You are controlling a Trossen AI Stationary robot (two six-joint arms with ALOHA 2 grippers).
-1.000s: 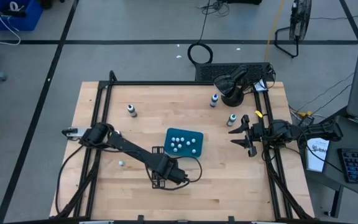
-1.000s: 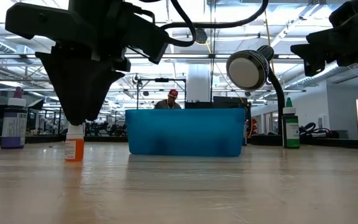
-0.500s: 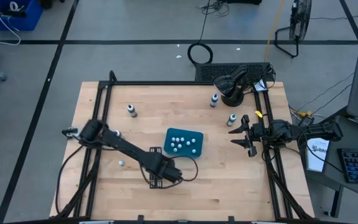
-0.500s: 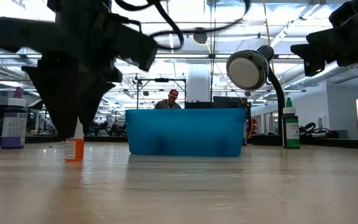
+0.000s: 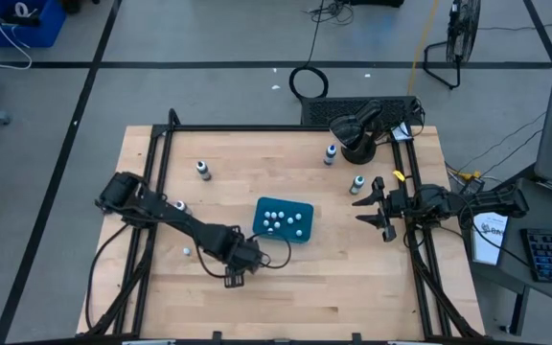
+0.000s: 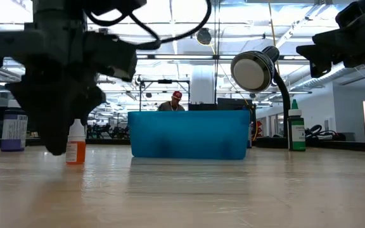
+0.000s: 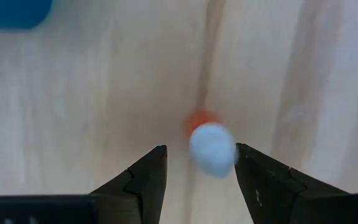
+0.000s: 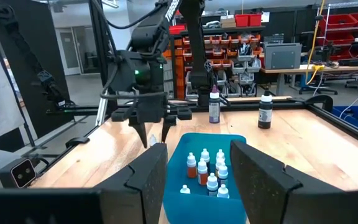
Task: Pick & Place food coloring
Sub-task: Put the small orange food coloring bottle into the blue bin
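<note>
Directly below my left gripper (image 7: 196,177), between its 2 spread fingers (image 7: 146,177) and nearer the one on my near side, stood a small orange bottle with a white cap (image 7: 212,149); the fingers gripped nothing. I judged this the approach step of the pick: next I needed to centre the cap in the gap, drop lower and close. Beyond my fingers lay the teal tray (image 5: 300,233), already holding several small bottles (image 8: 207,171). Since 1 second before, my arm had lowered and turned its gripper over this lone bottle (image 5: 188,252). Farthest off, my right gripper (image 5: 374,207) waited open by a green-capped bottle (image 5: 357,182).
</note>
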